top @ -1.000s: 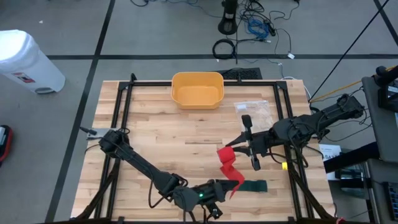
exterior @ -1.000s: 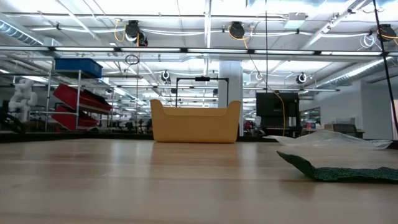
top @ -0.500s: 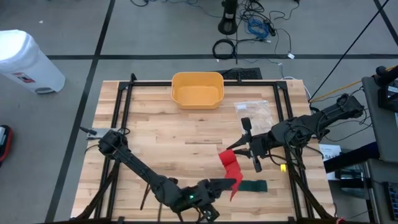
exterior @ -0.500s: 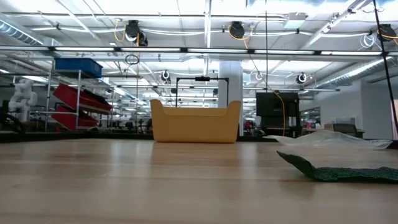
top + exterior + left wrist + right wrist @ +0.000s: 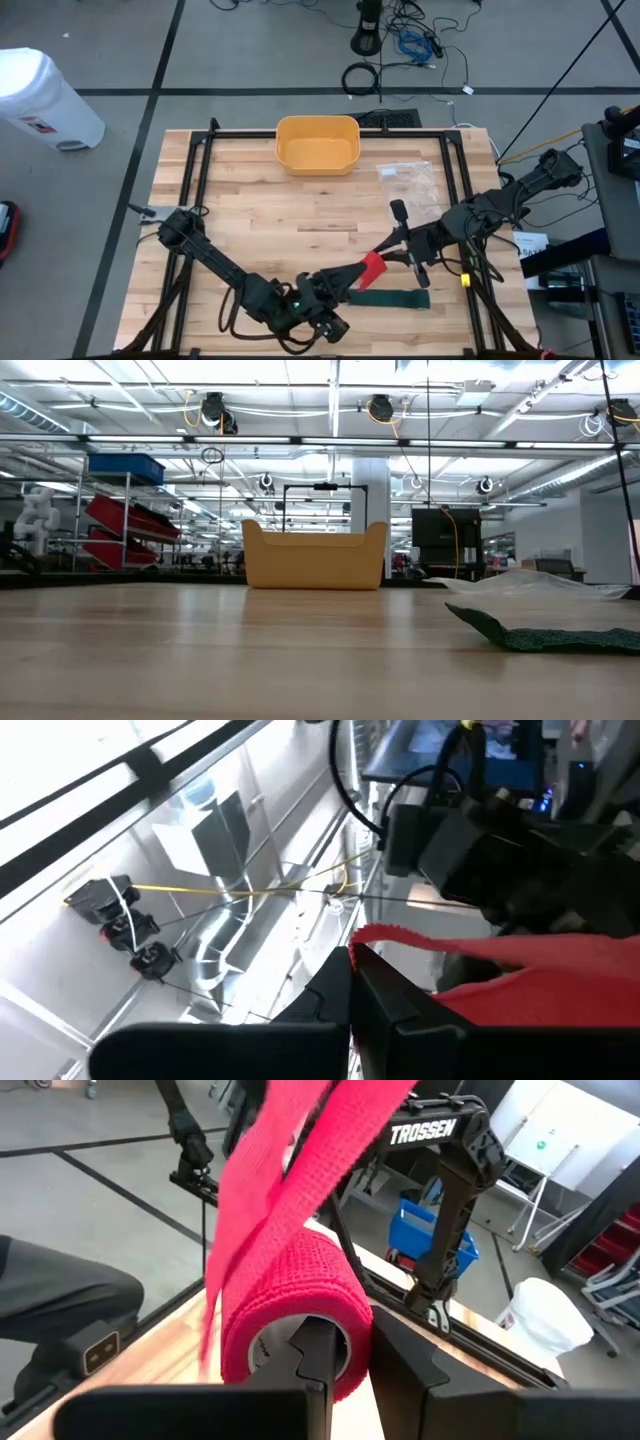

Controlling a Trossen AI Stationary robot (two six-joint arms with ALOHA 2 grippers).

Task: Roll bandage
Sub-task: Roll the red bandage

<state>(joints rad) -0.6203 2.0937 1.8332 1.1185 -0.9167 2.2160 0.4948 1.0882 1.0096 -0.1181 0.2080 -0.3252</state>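
Note:
A red bandage roll (image 5: 373, 263) is held above the table near the front right by my right gripper (image 5: 385, 253). It fills the right wrist view (image 5: 290, 1330). Its loose red strip (image 5: 358, 273) runs a short way toward the table's left to my left gripper (image 5: 346, 281), which is shut on the strip's end. The strip also shows in the left wrist view (image 5: 520, 985). A dark green bandage (image 5: 396, 298) lies flat on the table below them, and it also shows in the low view (image 5: 545, 636). My left gripper pinches the free end of the red strip (image 5: 375, 935) between its two shut fingers, coming from the table's left and tipped upward. The strip runs doubled and slack from the fingers to the roll, clear of the table. My right gripper holds the roll by its open end: one finger (image 5: 318, 1348) sits inside the hollow core and the other (image 5: 400, 1360) outside the wound wall. The fingers come level from the table's right. The roll is lifted clear, its axis along the fingers.
A yellow bin (image 5: 317, 143) stands at the far middle of the table. A clear plastic bag (image 5: 410, 181) lies at the far right. Black frame rails (image 5: 190, 190) run along both sides of the wooden table.
My left gripper has gone up and toward the roll and has tipped upward. My right gripper has carried the roll toward the near edge. The strip, which hung in a slack loop below the roll, still hangs in a slack fold between the two grippers.

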